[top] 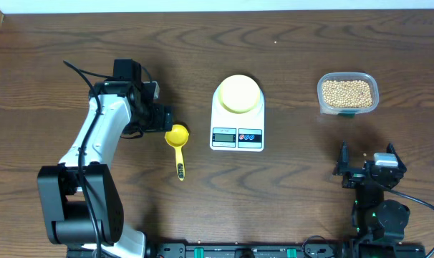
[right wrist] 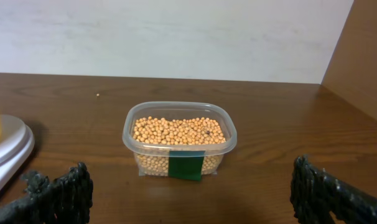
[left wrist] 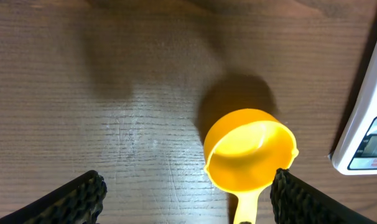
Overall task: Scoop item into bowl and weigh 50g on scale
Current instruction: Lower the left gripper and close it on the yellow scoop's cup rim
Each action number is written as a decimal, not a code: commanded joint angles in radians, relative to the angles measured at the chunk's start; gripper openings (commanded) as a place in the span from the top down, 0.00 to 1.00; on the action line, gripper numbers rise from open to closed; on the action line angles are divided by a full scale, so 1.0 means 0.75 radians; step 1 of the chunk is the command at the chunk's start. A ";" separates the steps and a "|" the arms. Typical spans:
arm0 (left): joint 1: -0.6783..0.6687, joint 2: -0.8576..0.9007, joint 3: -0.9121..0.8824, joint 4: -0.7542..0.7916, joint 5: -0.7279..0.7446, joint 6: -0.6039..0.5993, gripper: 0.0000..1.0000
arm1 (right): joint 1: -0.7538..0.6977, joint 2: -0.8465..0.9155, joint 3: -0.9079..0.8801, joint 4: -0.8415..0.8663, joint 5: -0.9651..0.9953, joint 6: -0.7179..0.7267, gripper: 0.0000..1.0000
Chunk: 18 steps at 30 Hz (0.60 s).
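Observation:
The pale yellow-green bowl (top: 238,94) sits on the white scale (top: 237,132) at the table's middle. Tan beans (top: 346,92) fill a clear tub (right wrist: 179,138) at the right. A yellow scoop (top: 177,137) lies left of the scale, handle toward the front. My left gripper (top: 167,118) hovers open just above and left of the scoop's cup (left wrist: 251,148); the handle lies close to the right finger (left wrist: 313,199), nothing gripped. My right gripper (right wrist: 188,193) stands open at the front right, facing the tub from a distance, nothing between its fingers.
The scale's corner (left wrist: 366,137) shows at the right edge of the left wrist view. A pale wall (right wrist: 170,37) runs along the table's far edge, with a brown side panel (right wrist: 363,56) at the right. Bare wood lies between scale and tub.

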<state>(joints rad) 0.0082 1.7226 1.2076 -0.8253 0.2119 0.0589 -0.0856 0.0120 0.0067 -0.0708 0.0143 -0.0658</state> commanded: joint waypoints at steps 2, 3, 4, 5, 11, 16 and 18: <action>-0.031 0.008 0.027 -0.009 0.012 0.077 0.13 | 0.001 -0.007 -0.002 -0.006 -0.008 0.012 0.01; -0.039 0.008 0.027 -0.009 0.012 0.084 0.13 | 0.001 -0.007 -0.002 -0.006 -0.008 0.012 0.01; -0.042 0.008 0.026 -0.009 0.012 0.084 0.13 | 0.001 -0.007 -0.002 -0.006 -0.008 0.011 0.01; -0.043 0.008 0.024 -0.009 0.011 0.086 0.13 | 0.001 -0.007 -0.002 -0.006 -0.008 0.012 0.01; -0.043 0.008 -0.017 0.010 0.007 0.086 0.13 | 0.001 -0.007 -0.002 -0.006 -0.008 0.012 0.01; -0.043 0.008 -0.017 0.010 0.007 0.086 0.13 | 0.001 -0.007 -0.002 -0.006 -0.008 0.012 0.01; -0.043 0.010 -0.017 0.011 0.006 0.087 0.13 | 0.001 -0.007 -0.002 -0.006 -0.008 0.011 0.01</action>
<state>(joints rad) -0.0235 1.7226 1.2064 -0.8146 0.2115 0.1093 -0.0856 0.0120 0.0067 -0.0708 0.0143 -0.0658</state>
